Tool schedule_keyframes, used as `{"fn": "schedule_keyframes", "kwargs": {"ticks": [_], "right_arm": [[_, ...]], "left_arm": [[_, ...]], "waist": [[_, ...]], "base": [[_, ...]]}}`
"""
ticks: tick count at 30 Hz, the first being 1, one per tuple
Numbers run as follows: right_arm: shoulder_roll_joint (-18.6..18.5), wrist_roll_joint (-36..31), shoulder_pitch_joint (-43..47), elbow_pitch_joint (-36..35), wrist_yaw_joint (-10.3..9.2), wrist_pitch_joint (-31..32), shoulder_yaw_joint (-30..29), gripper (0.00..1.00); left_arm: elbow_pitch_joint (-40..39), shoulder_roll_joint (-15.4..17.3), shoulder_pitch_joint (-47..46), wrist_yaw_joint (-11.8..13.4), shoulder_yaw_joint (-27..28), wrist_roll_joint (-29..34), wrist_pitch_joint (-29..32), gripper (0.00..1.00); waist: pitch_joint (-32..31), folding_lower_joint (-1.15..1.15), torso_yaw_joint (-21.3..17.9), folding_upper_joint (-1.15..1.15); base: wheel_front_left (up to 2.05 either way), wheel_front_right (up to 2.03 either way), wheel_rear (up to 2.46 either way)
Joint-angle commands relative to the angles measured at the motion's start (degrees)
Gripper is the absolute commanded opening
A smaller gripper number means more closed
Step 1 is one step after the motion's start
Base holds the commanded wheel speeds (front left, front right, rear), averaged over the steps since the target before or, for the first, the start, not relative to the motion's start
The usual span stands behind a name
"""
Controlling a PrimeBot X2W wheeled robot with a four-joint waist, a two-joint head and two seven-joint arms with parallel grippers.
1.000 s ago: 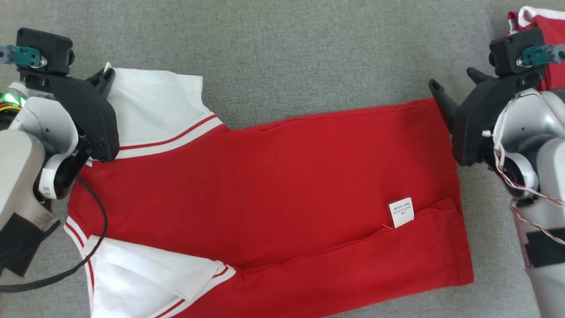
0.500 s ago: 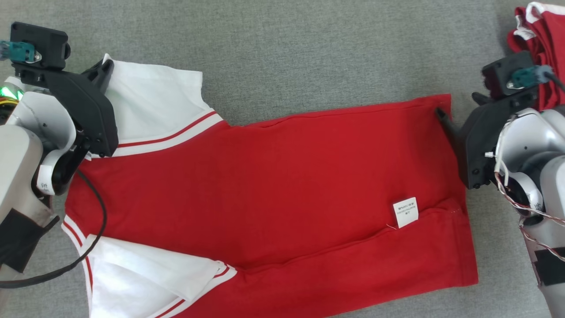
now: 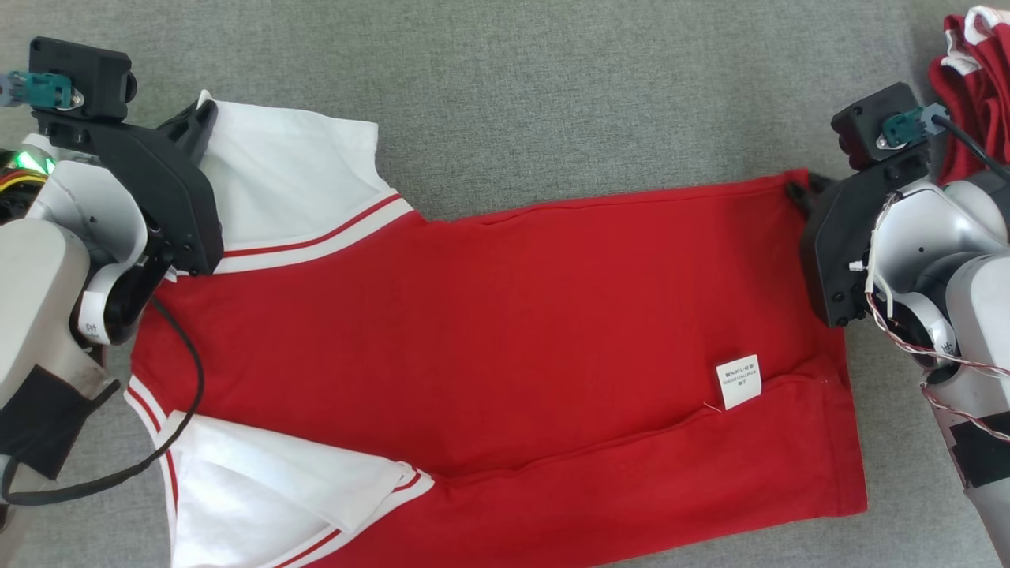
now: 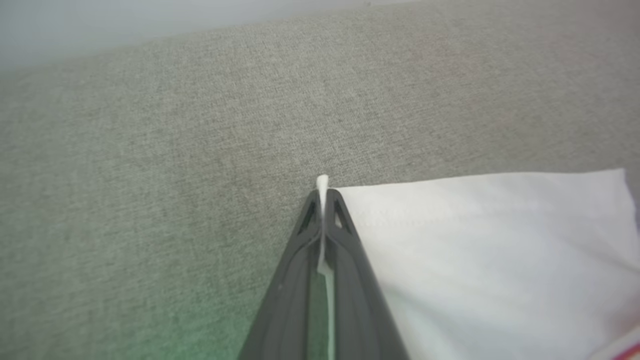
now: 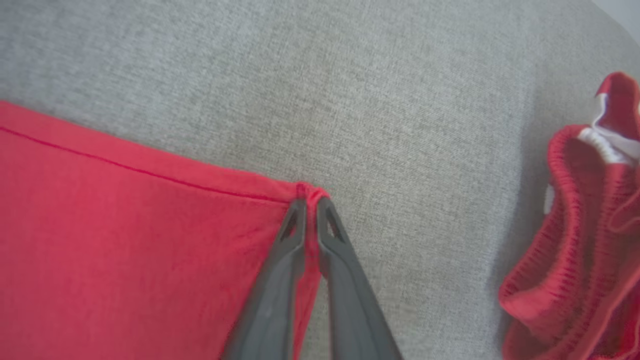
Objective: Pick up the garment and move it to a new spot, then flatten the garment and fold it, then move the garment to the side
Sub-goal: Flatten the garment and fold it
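The garment (image 3: 505, 331) is a red shirt with white sleeves, spread sideways on the grey fabric surface, a small white label showing near its hem. My left gripper (image 3: 207, 106) is shut on the far corner of the white sleeve (image 4: 480, 240); in the left wrist view a sliver of white cloth shows between its fingers (image 4: 322, 200). My right gripper (image 3: 795, 189) is shut on the far hem corner of the garment, and the right wrist view shows red cloth (image 5: 125, 240) pinched between its fingertips (image 5: 310, 202).
A second red and white garment (image 3: 970, 87) lies folded at the far right, close behind my right wrist; it also appears as a folded stack (image 5: 575, 225) in the right wrist view. Grey fabric (image 3: 552, 95) stretches beyond the shirt.
My right gripper came down onto the hem corner and closed on it. The left gripper kept its hold on the sleeve. The camera shifted slightly.
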Motion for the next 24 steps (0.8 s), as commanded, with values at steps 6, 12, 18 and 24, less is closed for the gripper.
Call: {"fn": "schedule_keyframes", "kwargs": {"ticks": [6, 12, 18, 24], "right_arm": [[-0.1, 0.8, 1.7, 1.6, 0.02, -4.4, -1.6, 0.00], [1.5, 0.4, 6.1, -0.8, 0.02, -9.6, -5.0, 0.00], [3.1, -0.2, 11.5, -3.1, 0.02, -14.0, -7.9, 0.00], [3.0, -1.6, 16.7, -4.6, 0.02, -16.4, -9.7, 0.00]], "left_arm": [[0.5, -0.8, 2.2, -0.8, 1.4, -1.7, -4.2, 0.00], [-3.1, -1.3, 7.1, -0.4, 3.9, -3.0, -12.1, 0.00], [-9.4, -1.3, 15.4, 2.0, 6.1, -3.9, -20.5, 0.00], [-16.8, -1.5, 24.9, 5.3, 8.3, -4.9, -27.8, 0.00]], "waist": [[-1.0, 0.00, 0.6, 0.00], [-3.9, 0.00, 0.9, 0.00], [-7.4, 0.00, 1.3, 0.00], [-10.6, 0.00, 2.1, 0.00]], "base": [[0.00, 0.00, 0.00], [0.00, 0.00, 0.00], [0.00, 0.00, 0.00], [0.00, 0.00, 0.00]]}}
